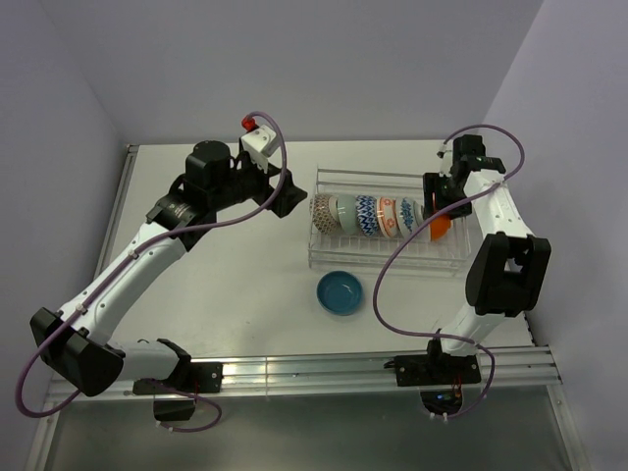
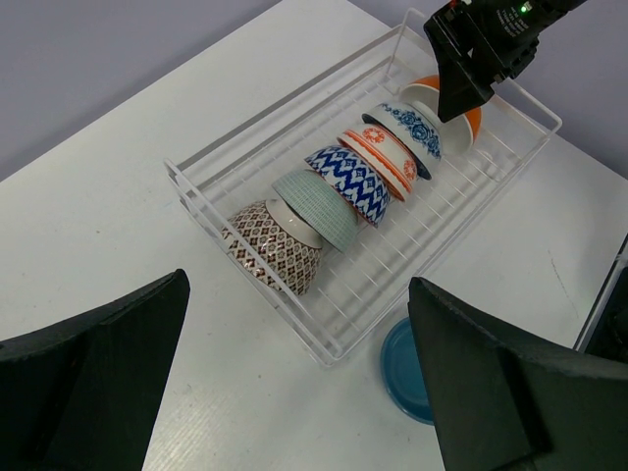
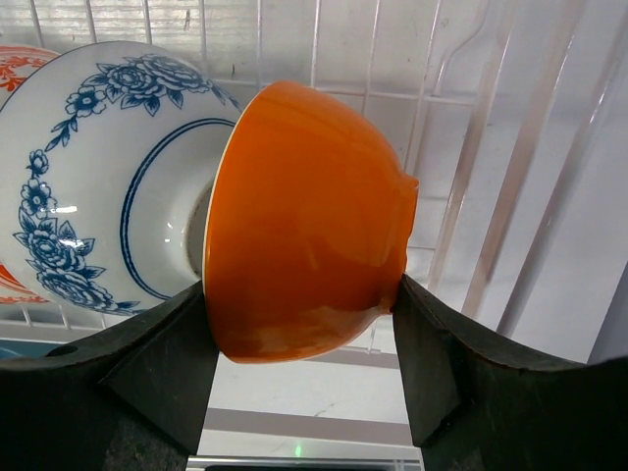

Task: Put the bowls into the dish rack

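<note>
The wire dish rack [image 1: 390,259] holds a row of bowls on edge: brown-patterned [image 2: 275,250], pale green [image 2: 319,206], blue-white [image 2: 355,180], orange-red patterned [image 2: 383,152] and white with blue flowers [image 3: 93,196]. My right gripper [image 3: 299,339] is shut on a plain orange bowl [image 3: 309,245], gripped rim and foot. It holds this bowl on edge at the rack's right end [image 1: 441,228], right beside the flowered bowl. A teal bowl [image 1: 340,292] lies on the table in front of the rack. My left gripper [image 2: 299,392] hovers open and holding nothing above the table off the rack's left end [image 1: 289,191].
The right arm [image 1: 496,245] stands along the rack's right side, its cable looping over the rack's front. The left arm [image 1: 147,255] stretches diagonally across the left half of the table. A wall runs behind the rack.
</note>
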